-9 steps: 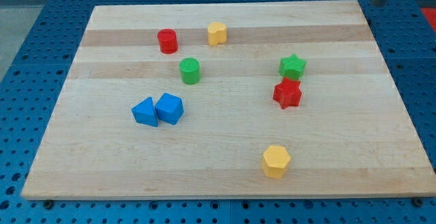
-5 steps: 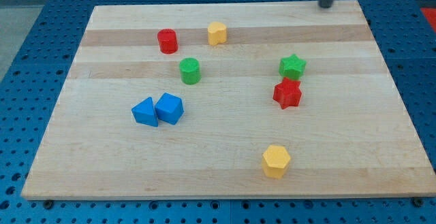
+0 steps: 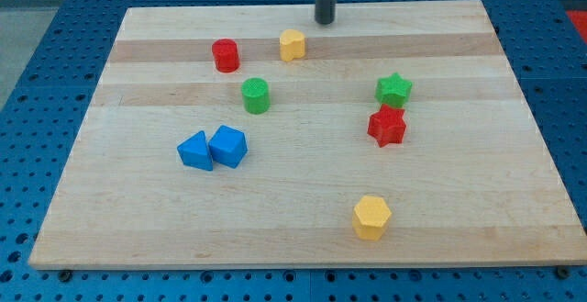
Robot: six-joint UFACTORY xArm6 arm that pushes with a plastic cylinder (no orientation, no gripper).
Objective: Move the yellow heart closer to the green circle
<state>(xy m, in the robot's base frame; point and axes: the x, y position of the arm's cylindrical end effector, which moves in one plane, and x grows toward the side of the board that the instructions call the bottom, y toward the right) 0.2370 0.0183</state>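
Eight blocks sit on the wooden tabletop [image 3: 514,155], and the arm carries no fingers at all, only a rod, so nothing opens or closes. My tip [image 3: 325,21] rests near the view's top edge. Toward the view's bottom-left of my tip lie the touching blue cube [image 3: 228,146] and blue triangle [image 3: 194,151]. Far below it is the yellow hexagon [image 3: 371,217]. Below-right are the red star [image 3: 387,126] and green star [image 3: 393,89], touching. The green circle [image 3: 256,95] sits below-left, the red cylinder [image 3: 226,55] left. The yellow heart [image 3: 292,45] is just below-left of my tip, apart from it.
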